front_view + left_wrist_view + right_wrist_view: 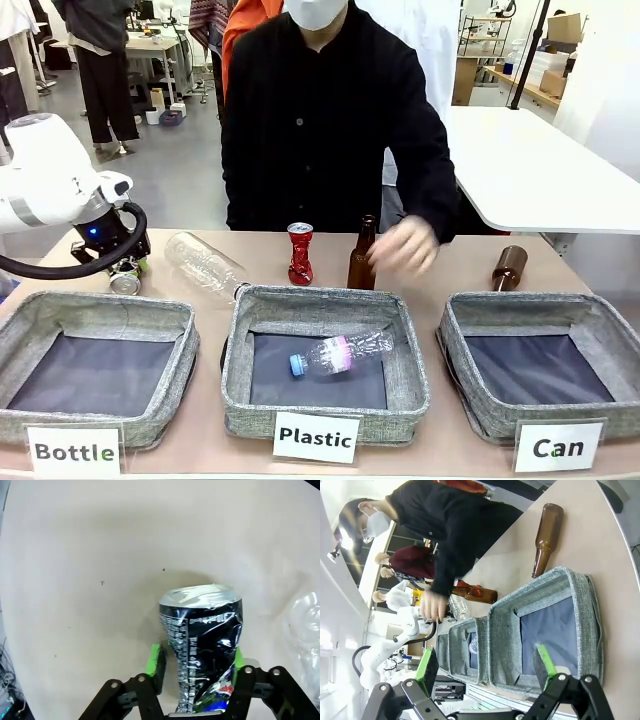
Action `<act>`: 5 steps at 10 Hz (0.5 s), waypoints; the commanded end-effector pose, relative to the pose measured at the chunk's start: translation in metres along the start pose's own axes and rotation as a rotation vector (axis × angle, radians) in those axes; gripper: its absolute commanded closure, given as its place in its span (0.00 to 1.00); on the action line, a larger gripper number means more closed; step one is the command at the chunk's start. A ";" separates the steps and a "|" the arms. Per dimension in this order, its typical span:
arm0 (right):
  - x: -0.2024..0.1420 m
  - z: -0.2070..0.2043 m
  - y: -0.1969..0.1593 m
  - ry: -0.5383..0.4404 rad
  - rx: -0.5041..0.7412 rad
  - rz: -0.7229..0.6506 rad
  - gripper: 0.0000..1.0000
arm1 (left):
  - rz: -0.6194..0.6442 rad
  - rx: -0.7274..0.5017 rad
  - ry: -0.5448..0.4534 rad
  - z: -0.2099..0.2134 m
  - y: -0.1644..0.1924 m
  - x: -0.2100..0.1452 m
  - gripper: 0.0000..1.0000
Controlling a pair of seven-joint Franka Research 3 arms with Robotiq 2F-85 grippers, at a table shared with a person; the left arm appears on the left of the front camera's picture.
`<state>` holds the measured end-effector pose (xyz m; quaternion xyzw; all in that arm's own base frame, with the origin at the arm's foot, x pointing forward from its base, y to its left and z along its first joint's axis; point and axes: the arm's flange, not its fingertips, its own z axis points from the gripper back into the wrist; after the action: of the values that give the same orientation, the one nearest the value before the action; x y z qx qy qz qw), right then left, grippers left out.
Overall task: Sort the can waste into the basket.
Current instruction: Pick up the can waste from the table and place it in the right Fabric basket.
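Observation:
The dark crushed can (205, 645) lies on the table at the far left, silver end away from the wrist camera. My left gripper (197, 662) is shut on it, green pads (156, 666) against both sides of its waist; from the front, the can (125, 281) sits under that gripper (128, 266). The red crushed can (300, 253) stands upright behind the middle bin. The Can basket (460, 330), with its white sign (557, 447), is at the right. My right gripper (485, 665) is open off to the side of this basket (535, 587), holding nothing.
The person's hand (405, 245) is at an upright brown bottle (361, 258). Another brown bottle (510, 267) lies behind the Can basket. One clear plastic bottle (205, 265) lies beside the dark can, another (340, 355) in the Plastic bin (240, 330). The Bottle bin (30, 320) is at the left.

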<state>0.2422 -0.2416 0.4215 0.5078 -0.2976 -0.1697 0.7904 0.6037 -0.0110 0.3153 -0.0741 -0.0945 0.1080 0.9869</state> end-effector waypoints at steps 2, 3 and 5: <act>0.004 0.000 0.000 -0.013 0.018 0.029 0.00 | -0.010 0.010 -0.023 0.004 0.000 -0.003 0.85; 0.004 0.000 0.000 -0.013 0.018 0.029 0.00 | -0.009 0.008 -0.025 0.007 0.001 -0.004 0.95; 0.004 0.000 0.000 -0.013 0.018 0.029 0.00 | -0.016 -0.001 -0.035 0.019 0.007 -0.004 1.00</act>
<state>0.2422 -0.2416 0.4215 0.5079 -0.2977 -0.1695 0.7904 0.6034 -0.0080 0.3245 -0.0745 -0.1036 0.1085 0.9859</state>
